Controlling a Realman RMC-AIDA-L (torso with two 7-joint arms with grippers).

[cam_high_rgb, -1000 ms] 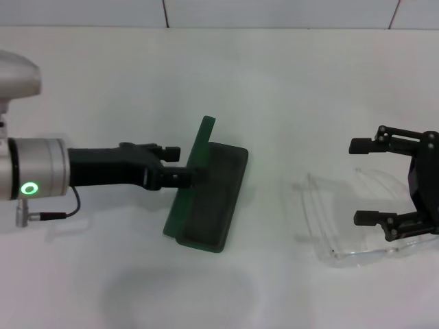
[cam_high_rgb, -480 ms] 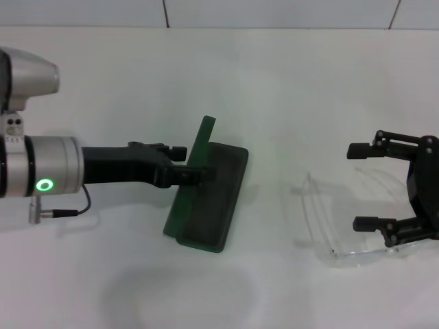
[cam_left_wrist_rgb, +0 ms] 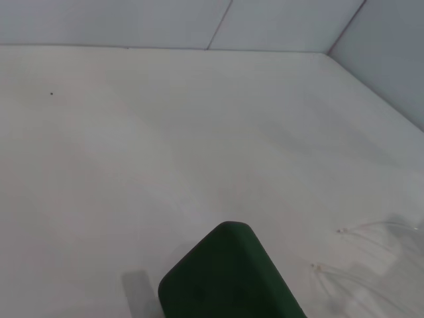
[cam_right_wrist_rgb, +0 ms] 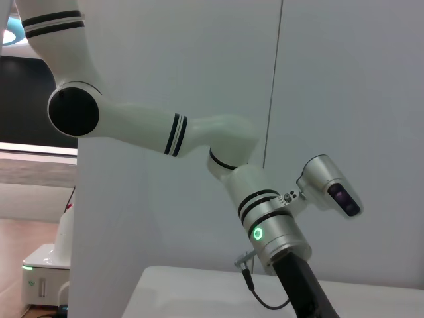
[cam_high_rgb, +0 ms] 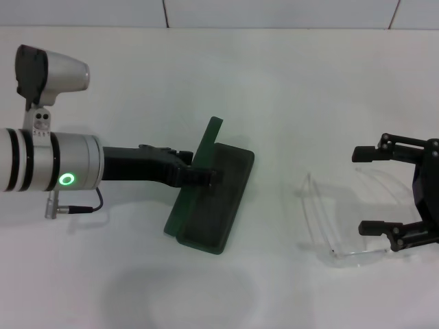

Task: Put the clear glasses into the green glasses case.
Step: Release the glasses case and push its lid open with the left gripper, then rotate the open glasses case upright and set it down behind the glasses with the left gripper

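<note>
The green glasses case (cam_high_rgb: pixel 218 202) lies open at mid-table, its lid (cam_high_rgb: pixel 206 147) standing up along the left side. My left gripper (cam_high_rgb: pixel 195 168) reaches in from the left, its fingers open at the lid, one finger over the dark interior. A rounded corner of the case (cam_left_wrist_rgb: pixel 228 281) fills the bottom of the left wrist view. The clear glasses (cam_high_rgb: pixel 336 219) lie on the table at the right, and they show faintly (cam_left_wrist_rgb: pixel 371 262) in the left wrist view. My right gripper (cam_high_rgb: pixel 369 190) is open, with its fingers on either side of the glasses' right part.
The white table (cam_high_rgb: pixel 274 82) ends at a tiled wall at the back. The right wrist view shows my left arm (cam_right_wrist_rgb: pixel 265 218) and a grey wall.
My left arm has pushed further right, and the case has shifted slightly right with it. My right gripper has barely moved, staying open.
</note>
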